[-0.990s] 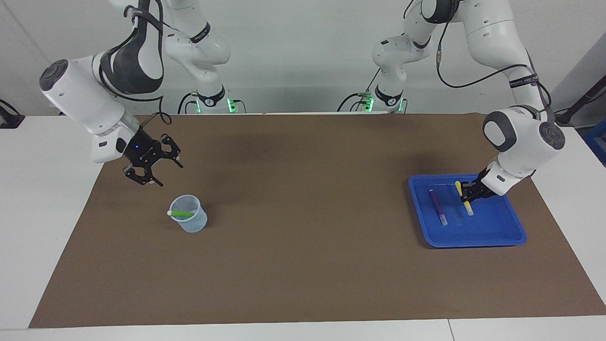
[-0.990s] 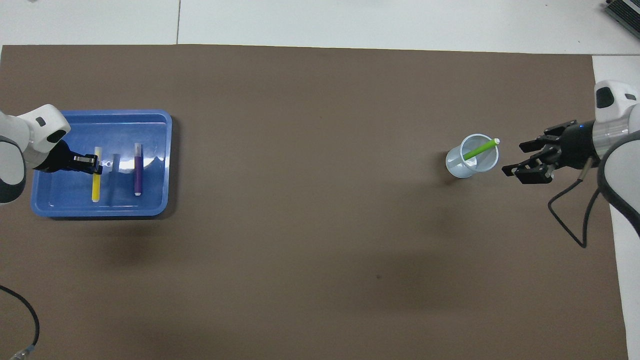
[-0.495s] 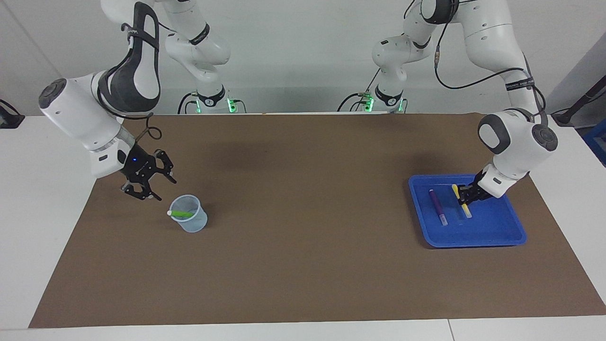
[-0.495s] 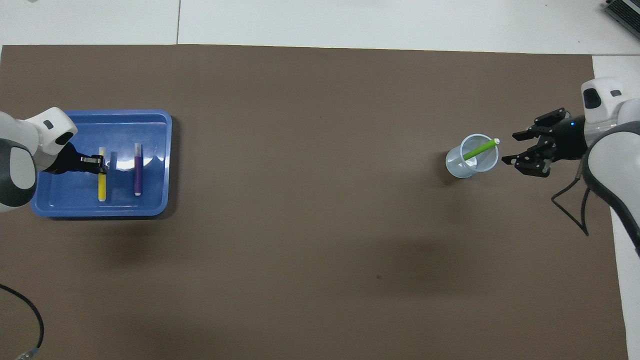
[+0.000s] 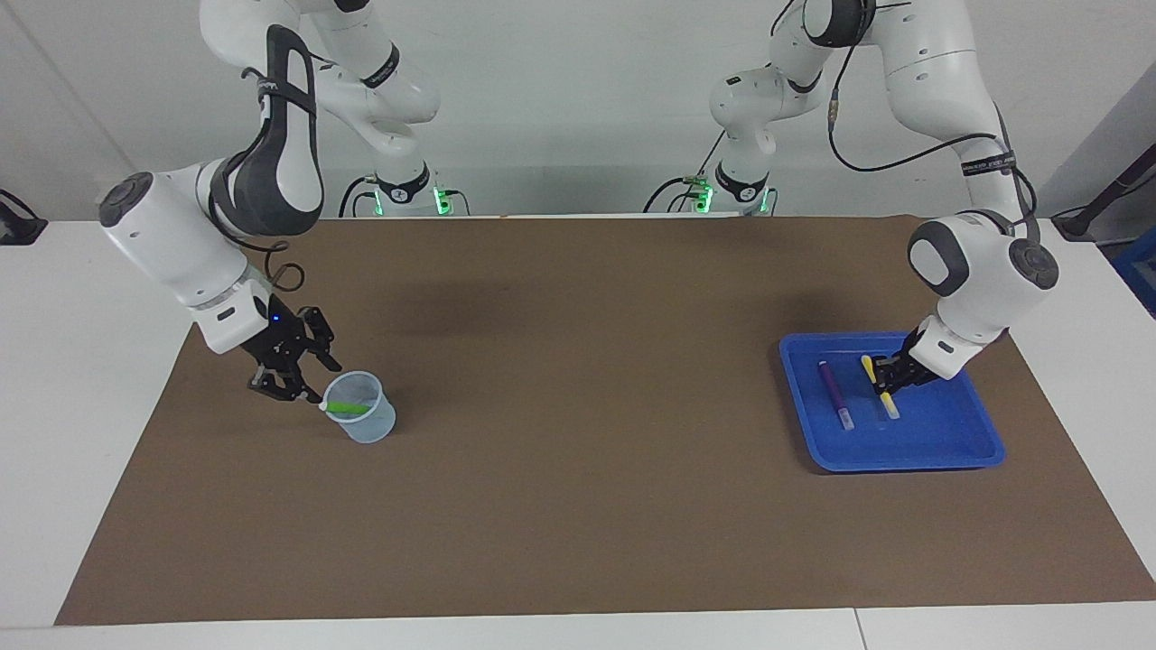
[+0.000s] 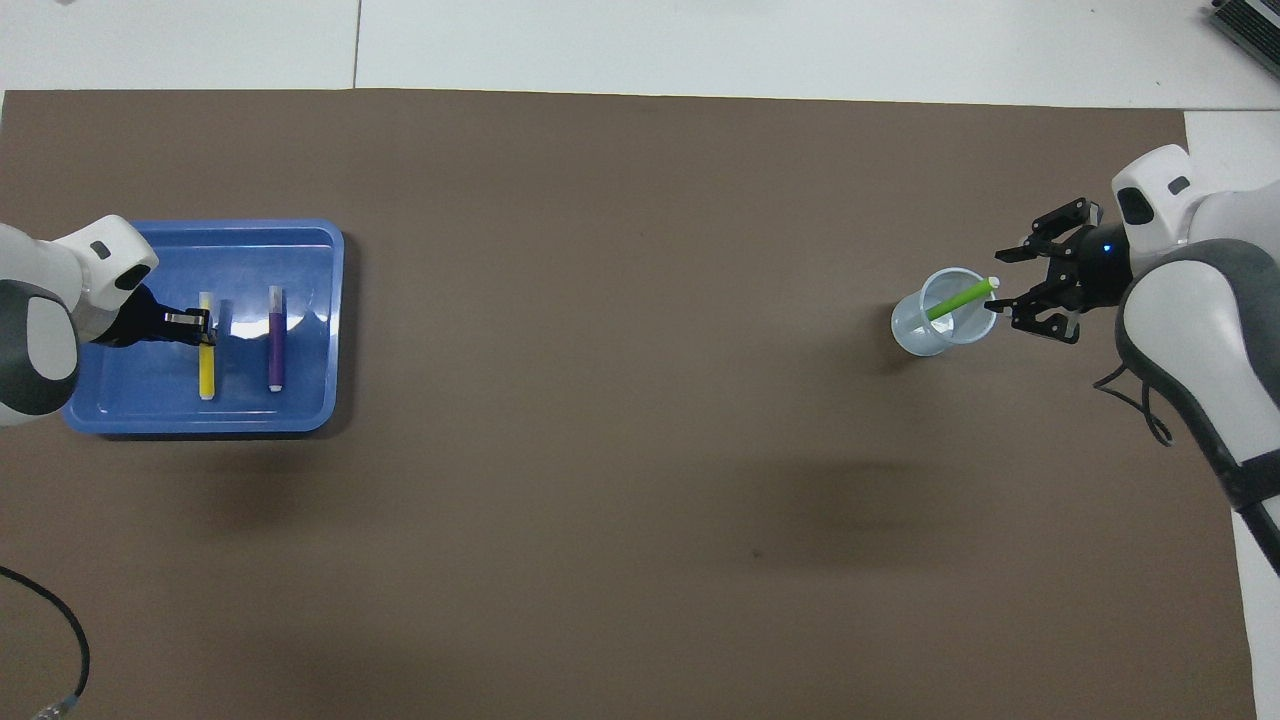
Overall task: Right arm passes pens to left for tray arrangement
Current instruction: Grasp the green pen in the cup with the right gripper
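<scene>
Since a second ago the right pincer has dropped from above the brown mat down to the rim of the small translucent bluish plastic cup, and its fingers have narrowed. They now stand partly open on either side of the pale tip of the slim bright green marker pen, which leans inside the cup with that tip poking over the rim at about nine o'clock in the facing view; whether they touch it cannot be told. The right forearm slants steeply down toward the cup from the right arm's end of the surface.

The left pincer has sunk a little lower into the shallow bright blue plastic tray and is clamped on the slim yellow marker pen near its middle. The yellow pen runs roughly twelve to six, pale end farther from the robots. The slim purple marker pen lies parallel beside it on the tray floor, unmoved. The left wrist bends sharply down over the tray's edge.
</scene>
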You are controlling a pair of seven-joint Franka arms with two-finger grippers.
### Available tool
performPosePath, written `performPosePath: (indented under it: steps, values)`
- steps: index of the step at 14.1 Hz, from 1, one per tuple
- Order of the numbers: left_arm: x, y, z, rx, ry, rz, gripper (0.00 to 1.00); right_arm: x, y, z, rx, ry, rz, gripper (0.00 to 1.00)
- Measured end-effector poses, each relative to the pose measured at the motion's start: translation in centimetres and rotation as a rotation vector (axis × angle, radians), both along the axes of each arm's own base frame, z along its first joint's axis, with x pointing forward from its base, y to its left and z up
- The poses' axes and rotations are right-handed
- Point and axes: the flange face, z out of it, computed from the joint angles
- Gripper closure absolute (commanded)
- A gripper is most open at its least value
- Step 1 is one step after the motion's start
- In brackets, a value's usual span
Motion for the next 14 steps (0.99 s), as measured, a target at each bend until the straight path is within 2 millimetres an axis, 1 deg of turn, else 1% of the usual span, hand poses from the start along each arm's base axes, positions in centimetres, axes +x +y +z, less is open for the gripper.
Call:
performPosePath:
  steps: [1, 2, 3, 4, 5, 7, 11, 13, 14]
  values:
    - [0.0, 0.0, 0.0, 0.000, 0.001, 0.000, 0.83, 0.1, 0.4, -0.1, -0.006, -0.013, 0.035, 0.45]
    - [0.0, 0.0, 0.0, 0.000, 0.001, 0.000, 0.49, 0.2, 0.6, -0.4, -0.009, -0.017, 0.061, 0.46]
    - [0.0, 0.0, -0.1, 0.000, 0.001, 0.000, 0.38, 0.2, 0.6, -0.8, -0.011, -0.020, 0.081, 0.47]
    - [0.0, -0.1, -0.1, -0.001, 0.001, -0.002, 0.14, 0.3, 0.5, -1.3, -0.014, -0.022, 0.100, 0.47]
    - [0.0, -0.2, -0.1, -0.001, 0.001, -0.003, 0.05, 0.3, 0.4, -1.7, -0.017, -0.026, 0.117, 0.48]
    - [0.0, -0.3, -0.1, -0.001, 0.001, -0.004, 0.02, 0.4, 0.2, -2.1, -0.024, -0.038, 0.146, 0.48]
    - [0.0, -0.3, 0.0, -0.001, 0.000, -0.003, 0.01, 0.4, -0.2, -2.3, -0.026, -0.039, 0.152, 0.49]
    - [0.3, -0.1, 0.5, 0.001, -0.010, -0.001, 0.01, 0.3, -0.4, -2.7, -0.028, -0.037, 0.170, 0.50]
    - [0.6, 0.0, 1.0, 0.003, -0.022, 0.000, 0.01, 0.3, -0.5, -2.9, -0.030, -0.040, 0.184, 0.50]
